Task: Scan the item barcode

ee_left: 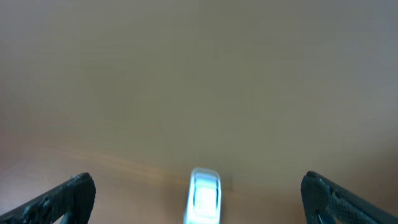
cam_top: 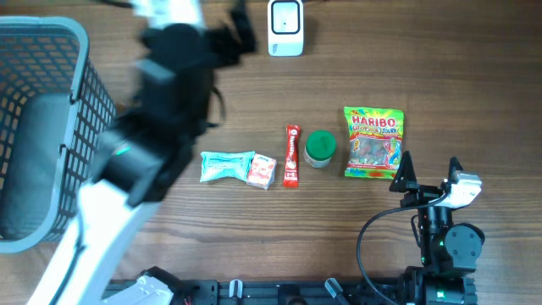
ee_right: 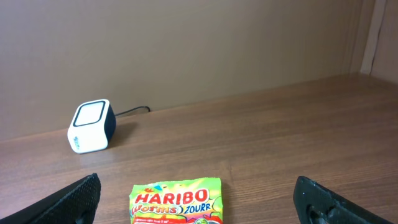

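Note:
The white barcode scanner (cam_top: 285, 27) stands at the table's far edge. In the blurred left wrist view the scanner (ee_left: 204, 196) shows low between the fingertips. My left gripper (cam_top: 240, 38) is just left of it, open and holding nothing. Items lie in a row mid-table: a teal packet (cam_top: 227, 165), a small white and red packet (cam_top: 262, 171), a red stick (cam_top: 291, 156), a green round tin (cam_top: 320, 148) and a Haribo bag (cam_top: 373, 141). My right gripper (cam_top: 428, 174) stands open just right of the bag (ee_right: 177, 199), with nothing in it.
A grey wire basket (cam_top: 42, 127) fills the left side of the table. The left arm (cam_top: 152, 144) is blurred and reaches diagonally over the table's left half. The scanner (ee_right: 91, 126) has a cable running behind it.

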